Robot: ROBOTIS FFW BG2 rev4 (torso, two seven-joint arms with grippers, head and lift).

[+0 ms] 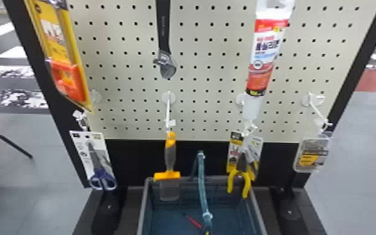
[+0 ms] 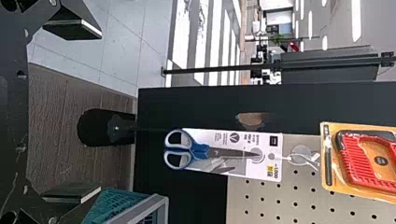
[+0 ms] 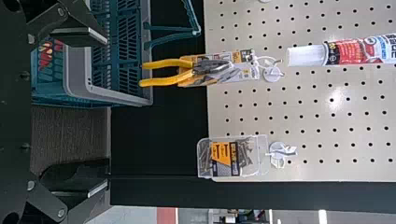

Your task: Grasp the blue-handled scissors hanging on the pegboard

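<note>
The left gripper (image 2: 100, 112), spread and empty, faces the blue-handled scissors (image 2: 233, 153) — hung on their card (image 2: 243, 172) from a hook (image 2: 304, 159) on the pegboard (image 2: 254, 207), apparently through the card's top, so the handles (image 2: 200, 150) dangle free for grasping.

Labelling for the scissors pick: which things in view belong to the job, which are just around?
Job:
- blue-handled scissors
- their card
- white hook
- left gripper, likely

Just there:
- pliers
- wrench
- scraper
- tube
- screw box
- red packaged tool
- basket
- right gripper, probably
</note>
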